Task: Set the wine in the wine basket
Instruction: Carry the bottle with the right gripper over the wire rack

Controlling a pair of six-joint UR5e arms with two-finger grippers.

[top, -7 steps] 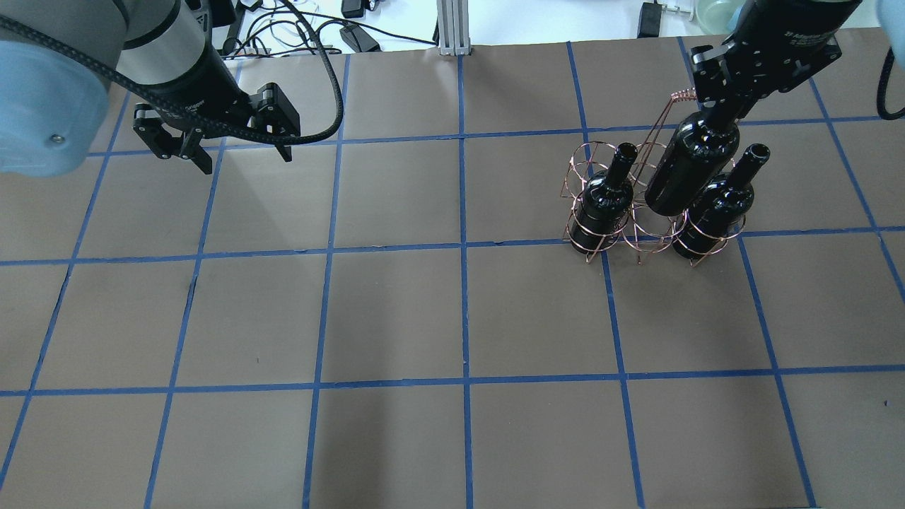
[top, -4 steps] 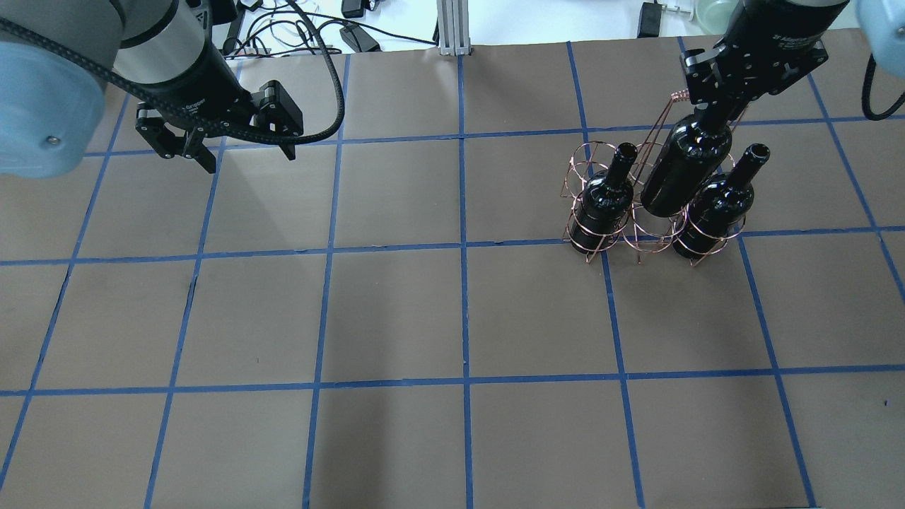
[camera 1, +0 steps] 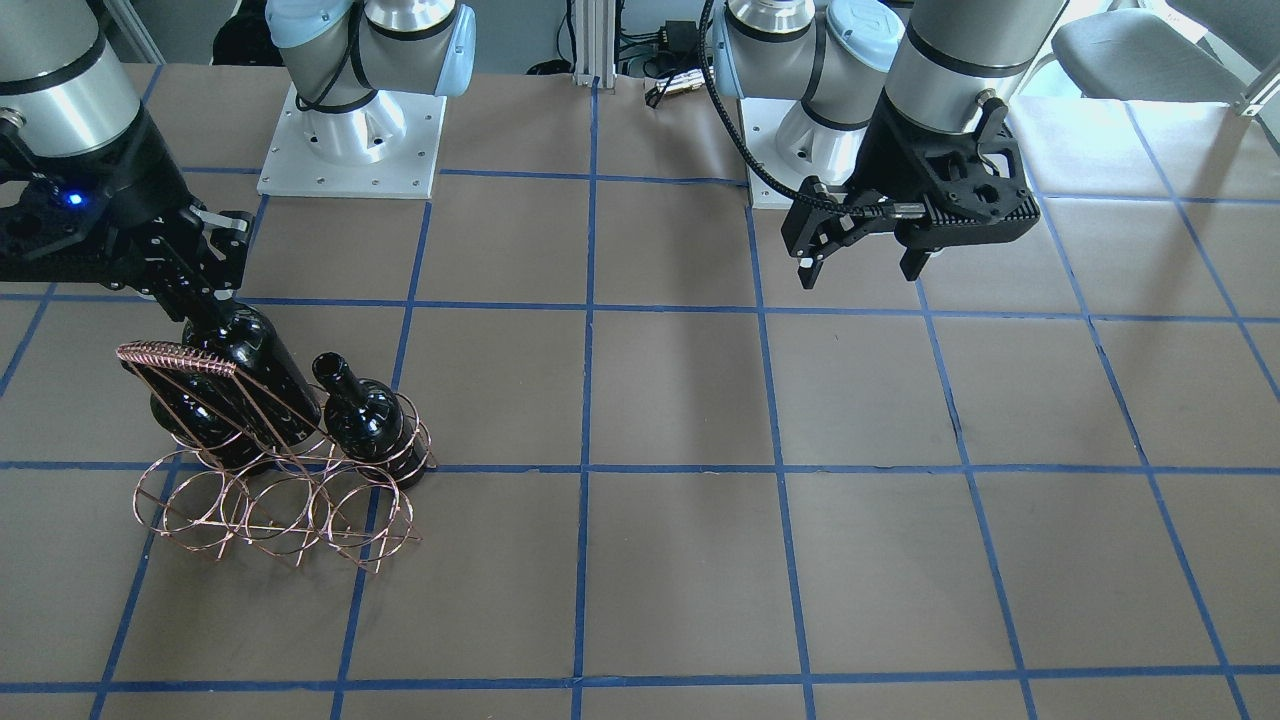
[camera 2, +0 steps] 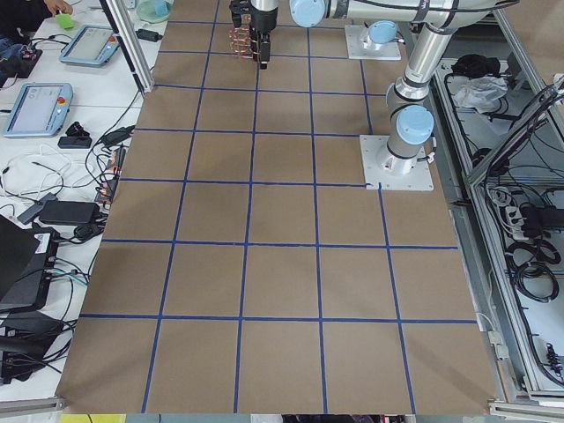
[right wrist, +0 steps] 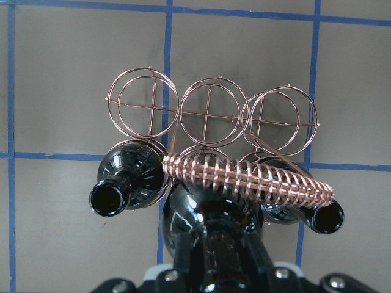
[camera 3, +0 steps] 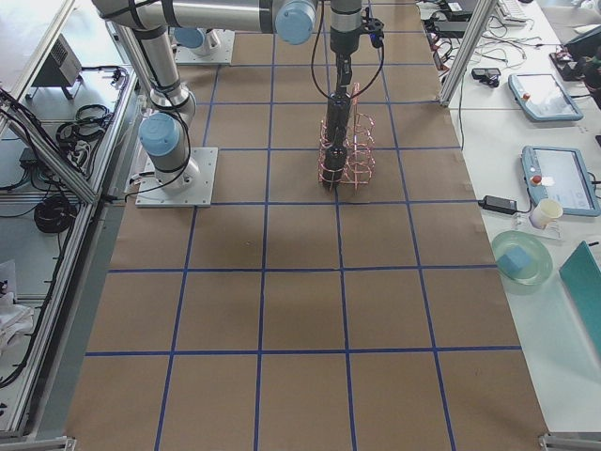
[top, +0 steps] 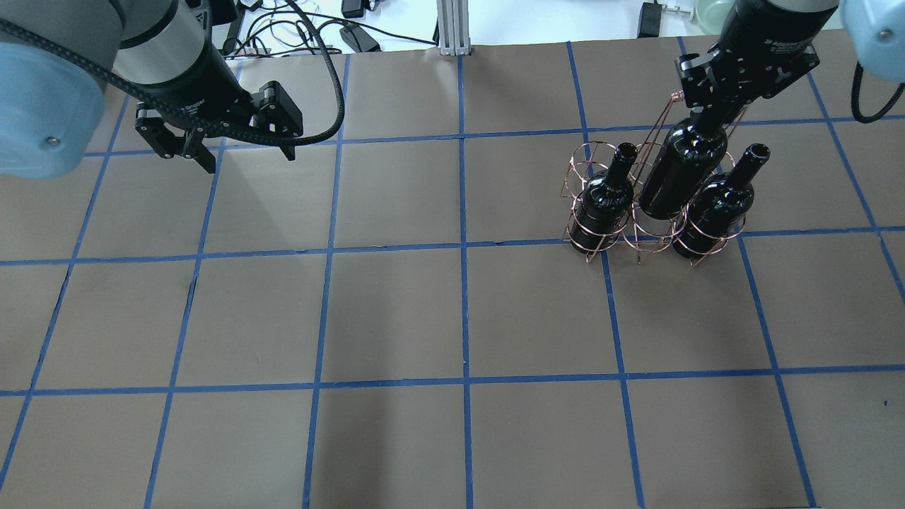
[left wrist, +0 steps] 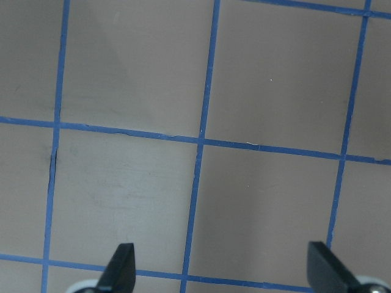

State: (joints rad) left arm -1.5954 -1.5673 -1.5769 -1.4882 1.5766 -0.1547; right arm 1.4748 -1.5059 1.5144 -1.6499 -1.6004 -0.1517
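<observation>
A: Where's the glossy near-black glass wine bottle (top: 680, 177)?

B: Hanging by its neck from the right arm's fingers (top: 701, 112), which are clamped on the neck. Its base sits at the mouth of the middle ring, robot-side row, of the copper wire wine basket (top: 645, 237), between the 2 seated black bottles (top: 602, 201). Its shoulder rides higher than theirs, so I'd call it part-way in, not seated.

A: Axis?

B: Near vertical, neck up, body directly below the fingers. I can't separate any lean from camera angle. What's left looks like a straight drop down that ring, then release.

A: Clearance?

B: Tight. In the wrist view the coil-wrapped handle bar (right wrist: 244, 177) crosses just beside the shoulder, on the side away from the robot. Can't tell if they're touching. There's a neighbouring bottle close on each side. I'd watch for the basket shifting if the shoulder drags on wire.

A: Left arm?

B: The left arm's fingers (top: 201, 159) are spread wide and hold nothing. They hover over the brown table (top: 396, 311), well apart from the basket. Only the right arm is near it.
</observation>
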